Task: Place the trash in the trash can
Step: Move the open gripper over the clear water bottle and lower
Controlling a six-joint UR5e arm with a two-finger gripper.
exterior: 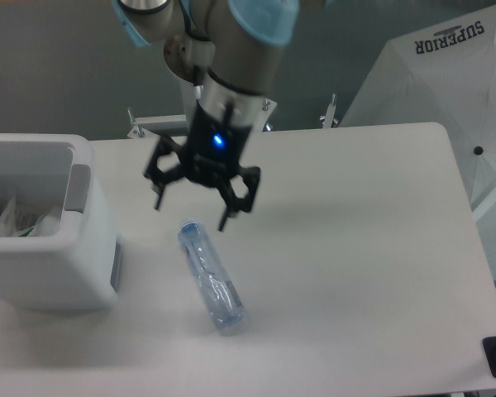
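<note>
Bottle (211,277) flat on desk (355,248), cap toward gripper | gripper (190,215) spread wide, empty, high above desk | bottle's length runs away toward near edge | we see bag (16,219) in bin (66,265)

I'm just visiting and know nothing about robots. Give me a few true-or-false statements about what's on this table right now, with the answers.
1. The bottle lies on its side on the table. True.
2. The gripper is clamped on the bottle. False: it hangs open, apart from the bottle, high above the table.
3. The plastic bag is inside the trash can. True.
4. The trash can stands at the table's right end. False: it stands at the left edge of the picture.
</note>
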